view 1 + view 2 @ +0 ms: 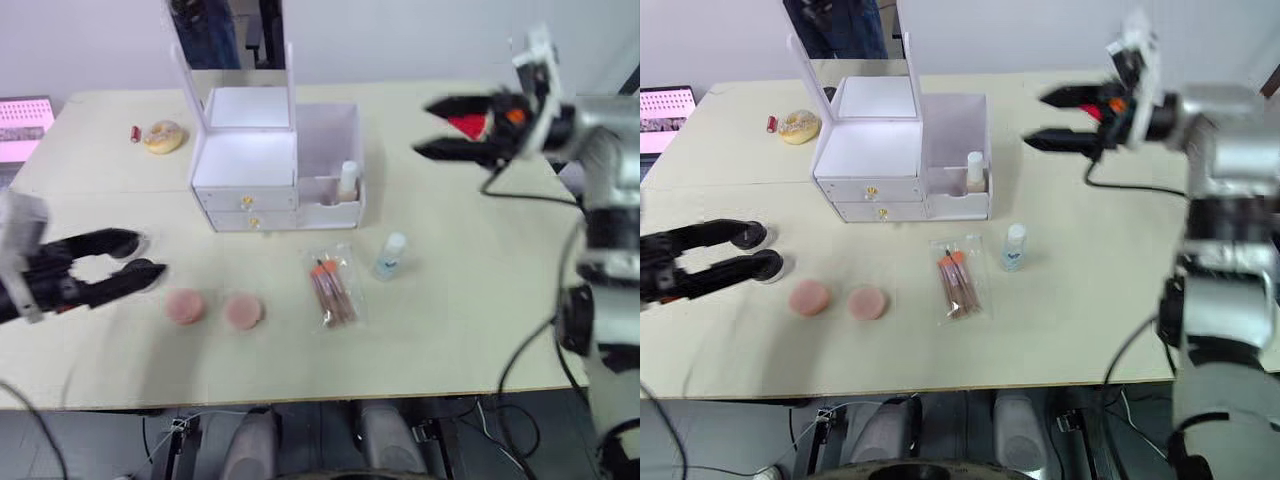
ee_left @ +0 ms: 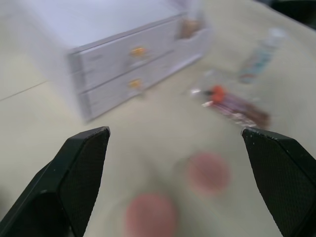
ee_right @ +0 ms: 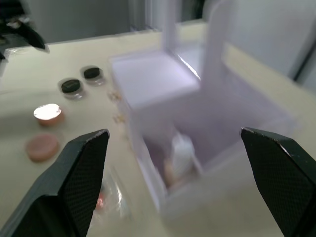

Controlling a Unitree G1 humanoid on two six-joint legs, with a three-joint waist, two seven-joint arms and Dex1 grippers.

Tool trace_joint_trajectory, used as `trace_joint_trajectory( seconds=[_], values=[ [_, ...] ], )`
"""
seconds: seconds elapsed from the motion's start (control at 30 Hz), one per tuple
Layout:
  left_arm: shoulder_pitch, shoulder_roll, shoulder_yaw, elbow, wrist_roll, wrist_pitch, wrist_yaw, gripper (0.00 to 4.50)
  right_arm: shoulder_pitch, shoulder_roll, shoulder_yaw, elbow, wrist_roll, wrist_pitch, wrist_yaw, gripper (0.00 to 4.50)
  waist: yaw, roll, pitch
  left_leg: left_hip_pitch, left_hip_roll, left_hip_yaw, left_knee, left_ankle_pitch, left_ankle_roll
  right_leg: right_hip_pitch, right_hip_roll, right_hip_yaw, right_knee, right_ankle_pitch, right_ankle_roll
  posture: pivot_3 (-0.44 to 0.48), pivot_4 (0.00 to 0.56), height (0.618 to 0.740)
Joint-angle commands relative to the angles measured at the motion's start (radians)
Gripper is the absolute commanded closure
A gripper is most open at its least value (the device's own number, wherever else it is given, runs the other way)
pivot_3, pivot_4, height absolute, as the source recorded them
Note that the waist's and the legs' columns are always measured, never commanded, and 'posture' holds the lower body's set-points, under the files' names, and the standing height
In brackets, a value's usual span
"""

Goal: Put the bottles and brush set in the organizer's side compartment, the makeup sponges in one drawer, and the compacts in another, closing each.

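Note:
The white organizer [image 1: 245,160] stands at the table's middle back, both drawers [image 1: 247,201] shut. One bottle [image 1: 347,182] stands in its side compartment [image 1: 330,130]. A clear bottle [image 1: 390,256] and the bagged brush set [image 1: 333,290] lie in front of it. Two pink makeup sponges [image 1: 185,306] [image 1: 243,311] lie front left. Two black compacts [image 3: 70,85] [image 3: 92,73] sit left of the drawers, under my left gripper's tips. My left gripper [image 1: 148,257] is open and empty. My right gripper [image 1: 425,128] hovers open and empty, high to the right of the organizer.
An upright mirror frame [image 1: 290,80] rises from the organizer's top. A doughnut-shaped object [image 1: 163,136] and a small red item [image 1: 135,133] lie at the back left. A pink-screened device [image 1: 25,125] sits at the far left edge.

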Motion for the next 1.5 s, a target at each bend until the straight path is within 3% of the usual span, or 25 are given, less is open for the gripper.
trace_joint_trajectory(
  seconds=[0.03, 0.17, 0.3, 0.37, 0.57, 0.87, 1.03, 1.27, 1.5],
  values=[
    [0.051, 0.03, 0.103, 0.174, 0.115, -0.101, -0.077, 0.0, 0.182, -0.111, -0.129, -0.248, 0.093, 0.106, -0.034, 0.01, -0.002, 0.0, 0.0, 0.0, 0.0, 0.0, 0.0, 0.0, 0.0, 0.0, 0.0, 0.0, 0.0, 0.0, 0.0, 0.0, 0.15, 0.739],
    [0.093, 0.05, 0.143, 0.422, 0.227, -0.237, -0.136, 0.0, 0.503, -0.181, -0.311, -0.382, 0.146, 0.12, -0.067, 0.01, -0.004, -0.001, -0.001, 0.002, 0.0, 0.001, 0.0, -0.001, 0.001, 0.0, 0.0, 0.0, 0.0, -0.002, -0.002, 0.0, 0.15, 0.739],
    [0.103, 0.073, 0.148, 0.612, 0.307, -0.35, -0.17, 0.0, 0.812, -0.177, -0.489, -0.375, 0.134, -0.005, -0.058, 0.01, 0.001, -0.005, -0.002, 0.001, 0.0, 0.002, 0.003, -0.001, 0.001, 0.001, -0.001, 0.0, 0.0, -0.003, -0.001, 0.0, 0.15, 0.739],
    [0.1, 0.077, 0.136, 0.682, 0.337, -0.403, -0.177, 0.0, 0.902, -0.166, -0.532, -0.356, 0.136, -0.051, -0.073, 0.01, 0.004, -0.007, -0.003, 0.002, 0.0, 0.001, 0.003, -0.001, 0.001, 0.001, -0.001, 0.0, 0.0, -0.003, -0.001, 0.0, 0.15, 0.739],
    [0.072, 0.076, 0.107, 0.821, 0.39, -0.513, -0.186, 0.0, 1.026, -0.146, -0.576, -0.312, 0.158, -0.152, -0.123, 0.01, -0.004, -0.007, -0.004, 0.003, 0.0, 0.002, 0.003, -0.001, 0.001, 0.002, -0.001, 0.0, 0.0, -0.003, -0.001, 0.0, 0.15, 0.739],
    [0.023, 0.079, 0.079, 0.839, 0.397, -0.53, -0.21, 0.0, 1.006, -0.159, -0.531, -0.36, 0.241, -0.122, -0.187, 0.01, 0.0, -0.008, -0.004, 0.003, 0.0, 0.002, 0.002, -0.001, 0.001, 0.001, -0.001, 0.0, 0.001, -0.002, -0.002, 0.0, 0.15, 0.739],
    [0.011, 0.031, 0.018, 0.624, 0.352, -0.457, -0.213, 0.0, 0.946, -0.165, -0.459, -0.449, 0.292, -0.059, -0.241, 0.01, 0.005, -0.007, -0.004, 0.003, 0.0, 0.002, 0.003, -0.001, 0.001, 0.002, -0.001, 0.0, 0.001, -0.002, -0.002, 0.0, 0.15, 0.739],
    [0.007, -0.068, -0.149, 0.076, 0.205, -0.262, -0.146, 0.0, 0.768, -0.17, -0.223, -0.621, 0.352, 0.051, -0.295, 0.01, 0.02, -0.007, -0.004, 0.002, 0.001, 0.002, 0.003, -0.001, 0.001, 0.002, -0.001, 0.0, 0.002, 0.0, -0.004, 0.0, 0.15, 0.739],
    [-0.08, -0.093, -0.284, -0.233, 0.065, -0.13, -0.053, 0.0, 0.565, -0.139, -0.012, -0.58, 0.325, 0.077, -0.312, 0.01, 0.024, -0.007, -0.004, 0.002, 0.0, 0.001, 0.004, -0.001, 0.001, 0.002, -0.001, 0.0, 0.001, 0.001, -0.005, 0.0, 0.15, 0.739]
  ],
)
